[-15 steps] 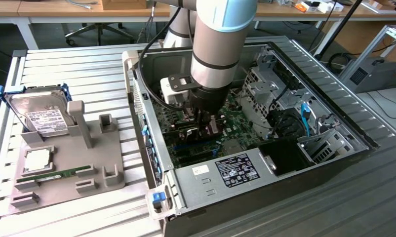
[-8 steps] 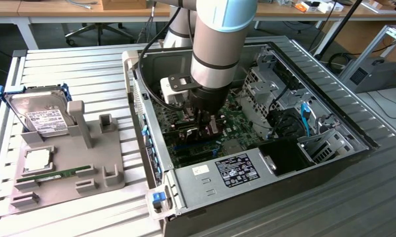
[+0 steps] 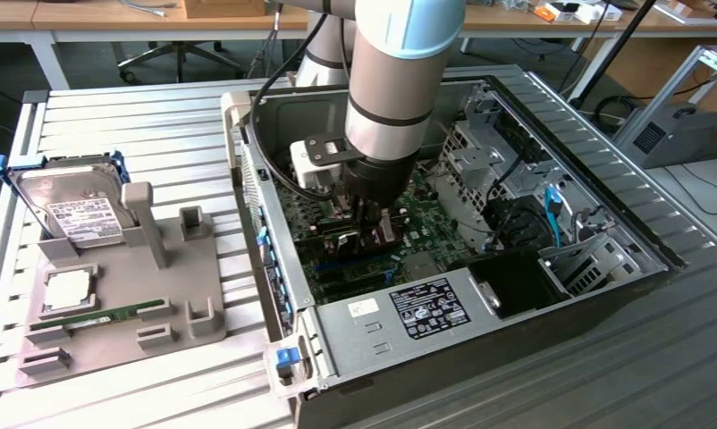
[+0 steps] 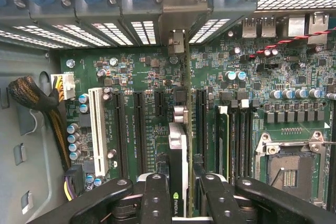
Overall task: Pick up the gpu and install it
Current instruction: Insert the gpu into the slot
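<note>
In the wrist view I see the gpu (image 4: 177,148) edge-on, standing upright over the green motherboard (image 4: 136,72) between two black expansion slots. Its silver end bracket (image 4: 177,40) reaches the case's rear slot openings. My gripper (image 4: 178,200) is shut on the card, with a black finger (image 4: 155,198) on either side. In the exterior view the gripper (image 3: 365,228) is low inside the open computer case (image 3: 454,340), with the gpu (image 3: 356,239) beneath it at the board. I cannot tell whether the card is pressed fully into a slot.
A grey fixture (image 3: 132,295) at the exterior view's left holds a hard drive in a blue frame (image 3: 79,210), a CPU (image 3: 70,290) and a RAM stick (image 3: 108,315). Inside the case are a white slot (image 4: 95,129), a braided cable bundle (image 4: 37,100), the CPU socket (image 4: 289,166) and drive cages (image 3: 490,152).
</note>
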Robot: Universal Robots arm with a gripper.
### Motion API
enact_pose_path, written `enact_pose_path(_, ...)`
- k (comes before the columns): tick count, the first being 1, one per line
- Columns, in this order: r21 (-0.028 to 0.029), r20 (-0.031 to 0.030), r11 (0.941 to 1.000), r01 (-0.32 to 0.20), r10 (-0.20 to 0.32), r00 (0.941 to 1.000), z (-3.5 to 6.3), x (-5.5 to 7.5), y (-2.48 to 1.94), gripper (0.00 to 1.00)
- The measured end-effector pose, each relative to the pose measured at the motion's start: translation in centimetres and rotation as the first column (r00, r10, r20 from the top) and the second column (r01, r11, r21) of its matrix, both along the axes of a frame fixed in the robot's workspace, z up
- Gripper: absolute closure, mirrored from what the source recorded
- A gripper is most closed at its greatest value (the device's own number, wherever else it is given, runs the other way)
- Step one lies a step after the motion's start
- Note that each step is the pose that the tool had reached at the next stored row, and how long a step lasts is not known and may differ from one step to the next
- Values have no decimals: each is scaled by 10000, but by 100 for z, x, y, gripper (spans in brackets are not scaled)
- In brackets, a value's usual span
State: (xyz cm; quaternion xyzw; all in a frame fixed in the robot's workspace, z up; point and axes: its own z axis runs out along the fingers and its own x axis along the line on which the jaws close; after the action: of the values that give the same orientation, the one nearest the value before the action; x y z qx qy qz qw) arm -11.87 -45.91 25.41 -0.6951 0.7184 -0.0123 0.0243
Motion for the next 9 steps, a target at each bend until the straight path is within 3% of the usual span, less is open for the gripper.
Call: enact_pose_path(9,1,0,10000,0,0,10000,-8,0,0,73)
